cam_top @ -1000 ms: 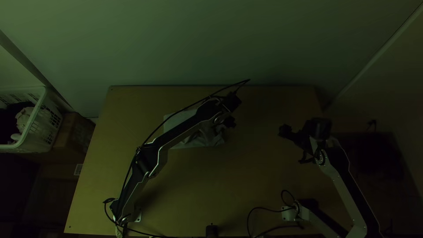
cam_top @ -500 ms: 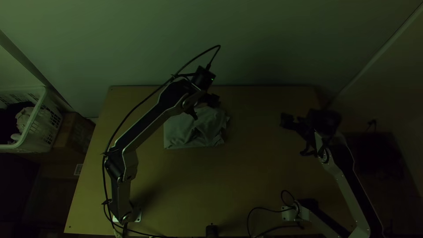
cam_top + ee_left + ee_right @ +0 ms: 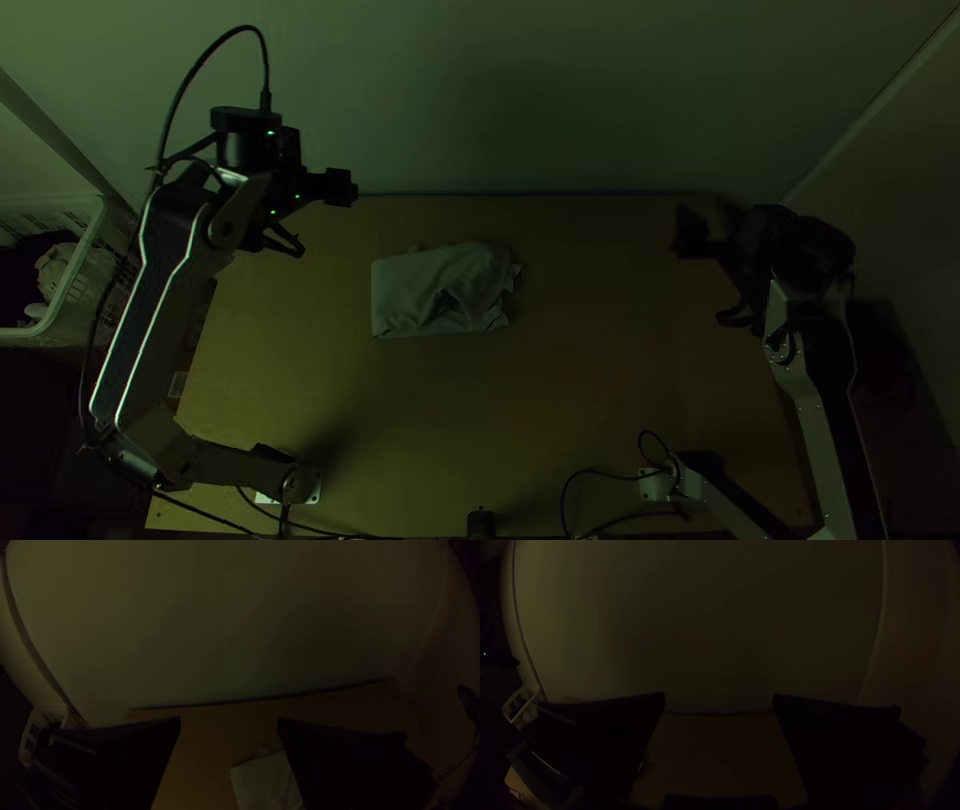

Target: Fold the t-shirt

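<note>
Top view: The pale grey cloth t-shirt lies on the light wooden worktop, left of centre in the far half. It forms a compact, roughly rectangular bundle: the left portion is flatter, the middle and right portions are wrinkled, with small uneven edges at the right end. The left tool is located near the far left corner of the worktop, apart from the t-shirt. Its two black fingers are set wide. The right tool is located near the right edge of the worktop, well apart from the t-shirt; fingers likewise set wide. A white slotted plastic basket containing pale and dark cloth stands beyond the worktop's left side.

Left wrist view: The left tool has a broad gap between its fingers. One corner of the t-shirt is visible through this gap.

Right wrist view: The right tool has a broad gap between its fingers, with bare wood visible through it.
</note>
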